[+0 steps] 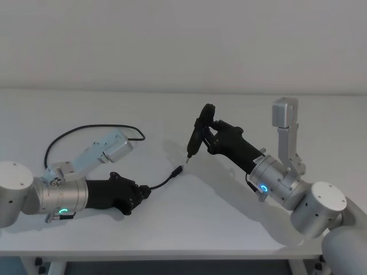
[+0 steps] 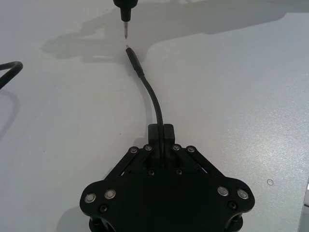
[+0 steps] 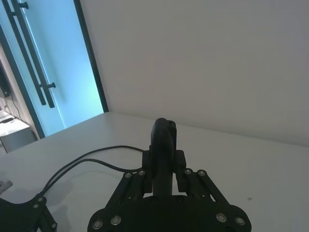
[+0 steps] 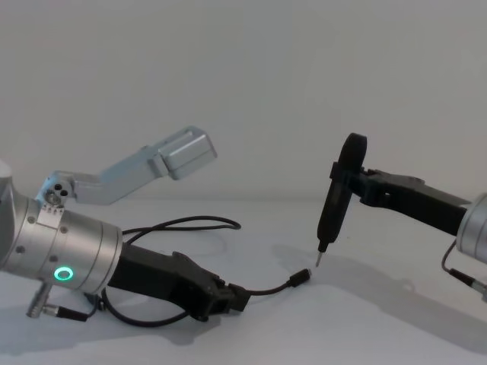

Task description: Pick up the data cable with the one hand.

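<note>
The data cable [image 1: 163, 182] is a thin black cord on the white table. Its far part curves in a loop [image 1: 86, 130] behind my left arm. My left gripper [image 1: 143, 192], black and blocky on a silver cylinder with a green ring light, is shut on the cable [image 2: 153, 99] a short way behind its connector plug [image 2: 133, 57]. The plug [image 4: 304, 275] sticks out forward, close under a thin metal tip. That tip belongs to a slim black tool [image 1: 198, 134] on which my right gripper [image 1: 211, 133] is shut, held above the table's middle [image 4: 335, 205].
The silver elbow link of my left arm [image 1: 109, 146] lies over the cable's loop. My right arm's silver link [image 1: 285, 114] stands up at the right. The table's front edge [image 1: 172, 255] runs just below both arms. A glass door [image 3: 53, 72] shows behind.
</note>
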